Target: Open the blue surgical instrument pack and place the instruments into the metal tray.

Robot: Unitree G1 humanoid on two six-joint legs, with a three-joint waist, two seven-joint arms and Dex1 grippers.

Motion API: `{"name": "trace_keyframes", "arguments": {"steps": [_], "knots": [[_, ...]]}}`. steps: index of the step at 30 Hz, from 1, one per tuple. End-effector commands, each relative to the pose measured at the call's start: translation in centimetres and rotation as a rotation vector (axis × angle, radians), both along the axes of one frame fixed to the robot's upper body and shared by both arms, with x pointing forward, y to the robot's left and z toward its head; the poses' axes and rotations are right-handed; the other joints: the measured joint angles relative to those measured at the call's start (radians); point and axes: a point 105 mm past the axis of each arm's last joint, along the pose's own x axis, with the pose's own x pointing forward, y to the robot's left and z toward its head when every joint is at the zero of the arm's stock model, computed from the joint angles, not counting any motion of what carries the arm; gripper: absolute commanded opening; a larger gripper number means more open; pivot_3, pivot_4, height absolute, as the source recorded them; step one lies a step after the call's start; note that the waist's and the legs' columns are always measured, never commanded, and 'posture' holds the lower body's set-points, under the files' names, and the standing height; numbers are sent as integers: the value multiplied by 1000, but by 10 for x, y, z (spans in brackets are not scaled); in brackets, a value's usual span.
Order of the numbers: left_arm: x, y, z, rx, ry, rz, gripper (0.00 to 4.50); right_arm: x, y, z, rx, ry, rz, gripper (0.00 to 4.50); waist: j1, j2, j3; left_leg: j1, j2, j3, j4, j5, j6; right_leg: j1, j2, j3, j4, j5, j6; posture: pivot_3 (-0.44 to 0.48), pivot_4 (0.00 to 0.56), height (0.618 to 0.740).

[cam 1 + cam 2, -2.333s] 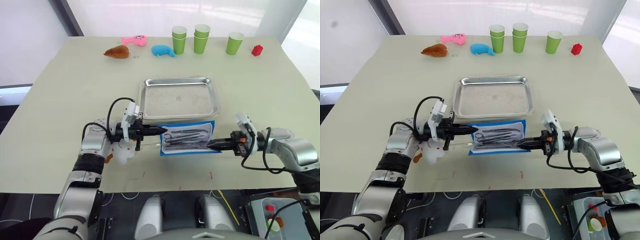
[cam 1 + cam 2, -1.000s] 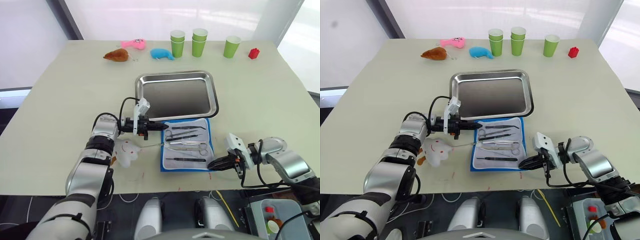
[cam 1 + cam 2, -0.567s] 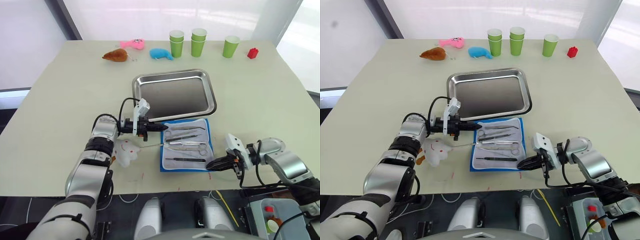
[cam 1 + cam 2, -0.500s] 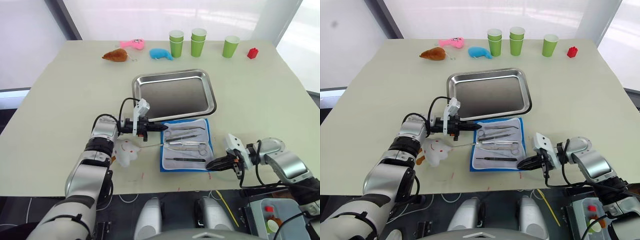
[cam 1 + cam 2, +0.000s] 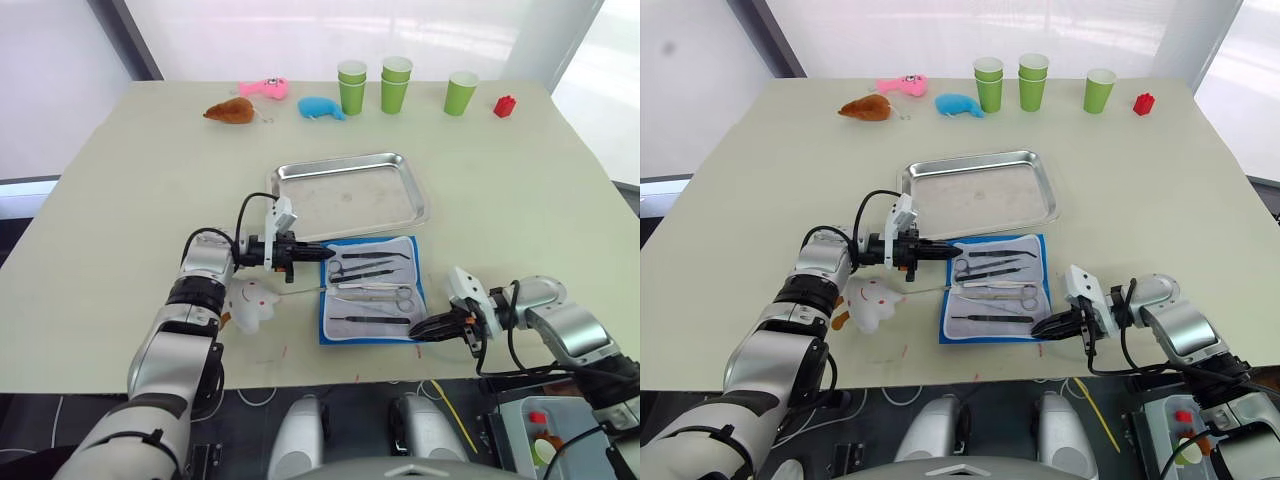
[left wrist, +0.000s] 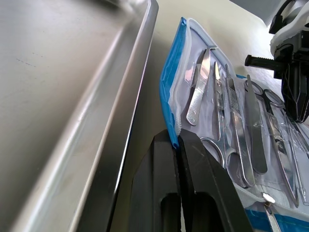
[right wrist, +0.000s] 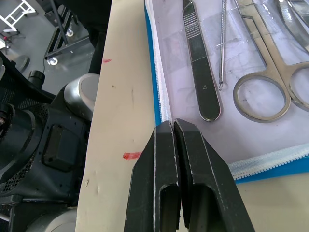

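Blue fabric instrument pack (image 5: 372, 290) lies open on the bench, silver instruments (image 5: 368, 280) inside it. The shiny steel tray (image 5: 350, 195) holds nothing yet. Left gripper (image 5: 322, 252) and right gripper (image 5: 418, 329) each pinch a pack edge, jaws closed.

The metal tray (image 5: 350, 195) is bare inside, its near rim just beside the open blue surgical instrument pack (image 5: 372, 289). The left gripper (image 5: 322, 254) and right gripper (image 5: 417, 329) flank the pack's ends; the lining between is open from above. A white plush toy (image 5: 251, 303) sits near the pack's left side.
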Motion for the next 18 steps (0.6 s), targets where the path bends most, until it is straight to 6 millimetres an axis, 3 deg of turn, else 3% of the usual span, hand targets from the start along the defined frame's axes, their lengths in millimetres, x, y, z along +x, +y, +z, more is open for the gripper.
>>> {"name": "trace_keyframes", "arguments": {"steps": [1,18], "knots": [[-8,5,-11,29,57,-11,0,-6,1,-11,-21,41,-9,82,0,0,0,0,0,0,0,0,0,0,0,0,0,0,0,0,150,740],[-20,1,-4,53,185,14,0,-5,-3,-8,-27,54,-3,82,1,0,0,0,0,0,0,0,0,0,0,0,0,0,0,0,150,740]]}}
